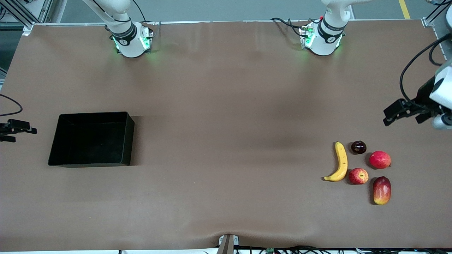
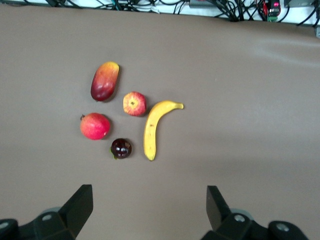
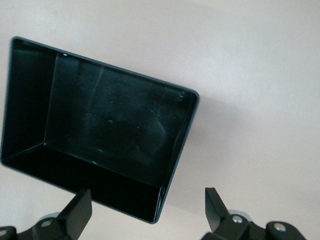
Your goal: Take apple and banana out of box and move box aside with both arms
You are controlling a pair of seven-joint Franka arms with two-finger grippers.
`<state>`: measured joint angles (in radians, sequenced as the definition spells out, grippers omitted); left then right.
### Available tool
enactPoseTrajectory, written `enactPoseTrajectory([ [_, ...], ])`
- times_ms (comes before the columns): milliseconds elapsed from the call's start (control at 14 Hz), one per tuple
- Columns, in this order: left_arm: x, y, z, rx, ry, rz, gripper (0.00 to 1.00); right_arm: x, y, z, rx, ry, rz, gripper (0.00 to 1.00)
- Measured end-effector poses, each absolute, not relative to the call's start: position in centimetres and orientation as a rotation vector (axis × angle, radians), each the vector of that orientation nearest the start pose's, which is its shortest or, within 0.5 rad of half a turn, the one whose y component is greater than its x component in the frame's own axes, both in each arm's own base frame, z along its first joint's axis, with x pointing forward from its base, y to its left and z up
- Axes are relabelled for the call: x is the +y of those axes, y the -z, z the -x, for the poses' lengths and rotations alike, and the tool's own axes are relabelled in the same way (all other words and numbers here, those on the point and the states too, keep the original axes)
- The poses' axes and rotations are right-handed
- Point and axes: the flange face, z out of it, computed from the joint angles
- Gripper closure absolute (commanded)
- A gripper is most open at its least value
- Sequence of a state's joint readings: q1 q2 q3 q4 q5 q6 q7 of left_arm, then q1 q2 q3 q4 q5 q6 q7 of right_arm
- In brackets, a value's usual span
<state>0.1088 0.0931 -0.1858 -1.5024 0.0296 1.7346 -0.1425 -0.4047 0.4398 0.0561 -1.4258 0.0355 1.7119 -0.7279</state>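
Note:
The yellow banana [image 1: 341,162] [image 2: 152,127] and the small speckled red apple [image 1: 358,176] [image 2: 134,104] lie side by side on the brown table at the left arm's end. My left gripper [image 1: 390,117] [image 2: 150,188] hangs open over bare table beside the fruits, holding nothing. The black box [image 1: 91,113] [image 3: 115,125] stands empty at the right arm's end. My right gripper [image 1: 21,128] [image 3: 147,192] is open in the air just off a corner of the box, with nothing between its fingers.
A red-yellow mango [image 1: 382,190] [image 2: 104,81], a round red fruit [image 1: 380,159] [image 2: 95,126] and a dark plum-like fruit [image 1: 358,147] [image 2: 121,148] lie in the same cluster. Cables run along the table's front edge [image 1: 226,247].

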Motion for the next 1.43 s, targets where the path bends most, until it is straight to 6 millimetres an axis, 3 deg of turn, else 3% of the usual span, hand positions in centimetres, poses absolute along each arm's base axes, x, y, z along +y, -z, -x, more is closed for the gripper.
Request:
enactPoseTrajectory([
  [143,-3.2,-62.7,-58.4,-0.08,0.208,3.147,0.0,-20.0,-45.7,-64.2,-0.643,-0.144,2.969,0.0],
  [214,-2.8,-63.0,-57.6,-0.075,0.189,3.153,0.0,-19.4,-47.1,-64.5,-0.661,-0.124,2.973,0.0],
  [429,-2.6,-64.2,-55.6,-0.071,0.15,3.154,0.0,-17.4,-53.7,-64.7,-0.725,-0.059,2.976,0.0],
  [571,-2.7,-64.8,-54.7,-0.068,0.135,3.154,0.0,-14.1,-57.4,-64.2,-0.776,-0.043,2.973,0.0],
  [714,-2.5,-64.7,-54.5,-0.072,0.118,3.154,0.0,-11.2,-60.0,-62.9,-0.617,-0.053,3.016,0.0],
  [857,-2.6,-64.5,-54.4,-0.071,0.109,3.154,0.0,-9.7,-60.8,-61.3,-0.395,-0.083,3.049,0.0],
  [1071,-2.6,-64.5,-54.4,-0.07,0.11,3.154,0.0,-7.8,-60.8,-58.8,-0.217,-0.075,3.075,0.0],
  [1286,-2.3,-64.5,-54.4,-0.072,0.098,3.133,0.0,-3.8,-60.8,-55.6,0.052,-0.048,3.098,0.0],
  [1429,-2.2,-64.4,-54.3,-0.071,0.091,3.122,0.0,-1.6,-60.8,-53.1,0.128,-0.045,3.105,0.0],
])
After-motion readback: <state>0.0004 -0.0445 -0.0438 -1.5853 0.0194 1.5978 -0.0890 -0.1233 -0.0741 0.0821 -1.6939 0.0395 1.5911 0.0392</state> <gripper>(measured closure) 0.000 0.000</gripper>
